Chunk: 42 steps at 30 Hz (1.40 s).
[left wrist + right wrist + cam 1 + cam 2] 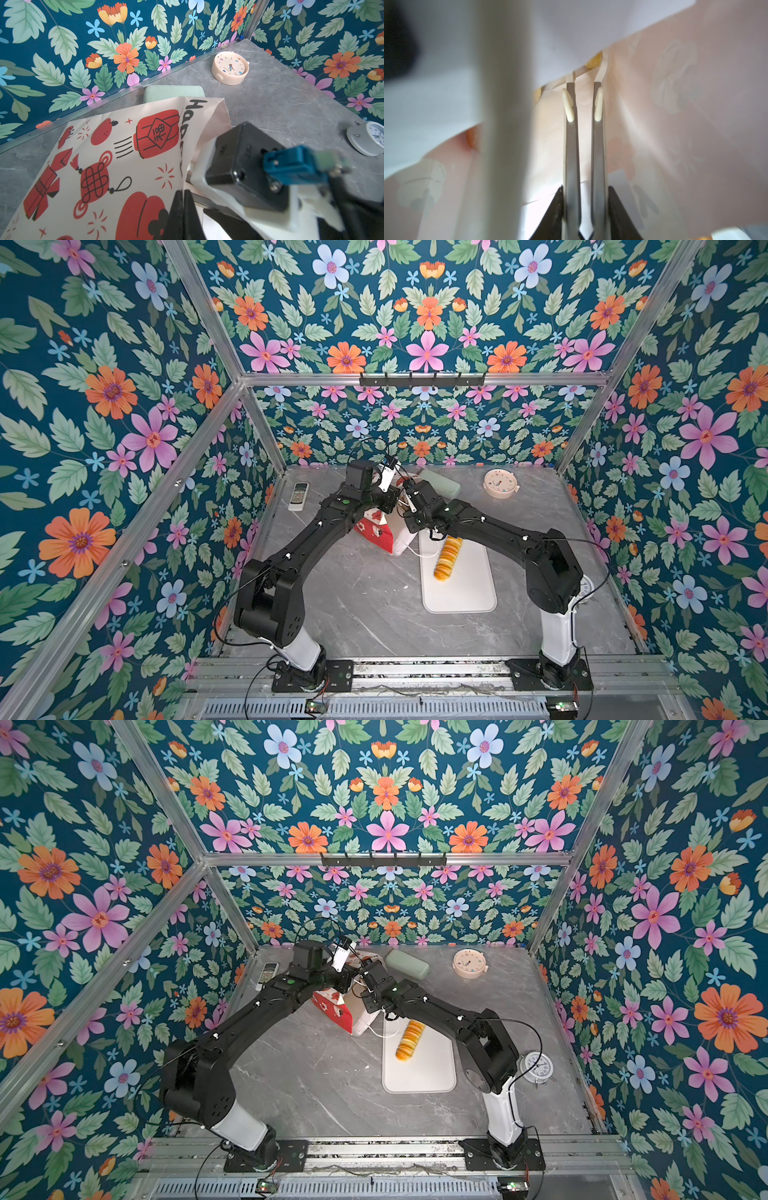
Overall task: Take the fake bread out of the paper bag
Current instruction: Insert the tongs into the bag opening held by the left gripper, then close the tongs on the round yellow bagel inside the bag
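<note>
Two robot grippers at a paper bag: one pinches its rim, the other is inside it.

The left gripper (183, 192) has its black fingertips pressed together on the rim of the paper bag (104, 155), which is cream with red lantern drawings. The right gripper (584, 83) is inside the bag. The arms of the long metal tongs it holds stand a narrow gap apart, with nothing seen between them. Just past their tips, golden bits of fake bread (594, 60) peek from under a white paper fold. In both top views a ridged loaf (448, 558) lies outside the bag on a white tray (469, 593), under the right gripper's arm.
</note>
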{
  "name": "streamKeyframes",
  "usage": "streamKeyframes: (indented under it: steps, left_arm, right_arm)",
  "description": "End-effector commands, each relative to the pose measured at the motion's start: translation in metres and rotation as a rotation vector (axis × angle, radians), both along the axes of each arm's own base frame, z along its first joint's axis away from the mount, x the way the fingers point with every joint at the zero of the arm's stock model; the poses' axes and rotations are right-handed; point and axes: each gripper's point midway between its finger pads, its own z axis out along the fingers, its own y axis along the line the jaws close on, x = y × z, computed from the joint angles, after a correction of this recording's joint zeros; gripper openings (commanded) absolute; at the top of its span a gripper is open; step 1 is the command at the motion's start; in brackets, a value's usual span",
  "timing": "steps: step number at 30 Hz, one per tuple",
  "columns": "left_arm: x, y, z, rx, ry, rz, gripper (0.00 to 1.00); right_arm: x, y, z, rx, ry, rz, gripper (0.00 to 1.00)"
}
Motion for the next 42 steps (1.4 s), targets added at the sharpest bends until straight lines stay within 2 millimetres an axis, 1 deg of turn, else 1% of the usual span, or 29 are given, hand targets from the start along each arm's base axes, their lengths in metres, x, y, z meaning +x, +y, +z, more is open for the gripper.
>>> streamKeyframes:
  steps: [1,5,8,10,16,20,24,28,31,32,35,40,42]
  left_arm:
    - [-0.001,-0.007,0.012,-0.032,-0.035,-0.034,0.00]
    - [0.001,-0.004,0.012,-0.025,-0.039,-0.016,0.00]
    - [0.008,0.001,0.009,-0.013,-0.045,0.027,0.00]
    - [0.012,0.002,0.009,-0.011,-0.048,0.047,0.00]
    - [0.025,0.005,0.005,-0.013,-0.050,0.105,0.00]
    - [0.035,0.007,0.002,-0.015,-0.051,0.138,0.00]
    - [0.039,0.005,0.000,-0.024,-0.058,0.145,0.00]
    - [0.040,0.002,-0.002,-0.031,-0.055,0.132,0.00]
    - [0.042,0.003,-0.002,-0.027,-0.060,0.141,0.00]
    - [0.043,0.003,-0.004,-0.023,-0.058,0.143,0.00]
    - [0.044,0.003,-0.005,-0.021,-0.058,0.144,0.00]
    - [0.044,0.002,-0.004,-0.029,-0.061,0.140,0.00]
    - [0.045,0.002,-0.003,-0.029,-0.062,0.141,0.00]
  right_arm:
    - [0.007,0.003,0.005,0.031,-0.020,-0.029,0.25]
    - [0.005,0.004,0.008,0.042,-0.012,-0.017,0.22]
    - [-0.003,0.009,0.017,0.085,0.006,0.003,0.20]
    - [-0.008,0.008,0.022,0.101,0.021,0.011,0.19]
    - [-0.031,0.006,0.029,0.144,0.094,0.038,0.18]
    - [-0.042,0.000,0.040,0.183,0.106,0.031,0.18]
    - [-0.056,-0.007,0.045,0.199,0.136,0.029,0.18]
    - [-0.068,-0.018,0.051,0.213,0.141,0.016,0.18]
    - [-0.079,-0.028,0.054,0.218,0.148,0.012,0.18]
    - [-0.084,-0.032,0.064,0.237,0.126,0.016,0.17]
    - [-0.093,-0.042,0.068,0.248,0.105,0.016,0.17]
    - [-0.109,-0.049,0.083,0.302,0.083,0.045,0.17]
    - [-0.113,-0.050,0.085,0.315,0.080,0.053,0.17]
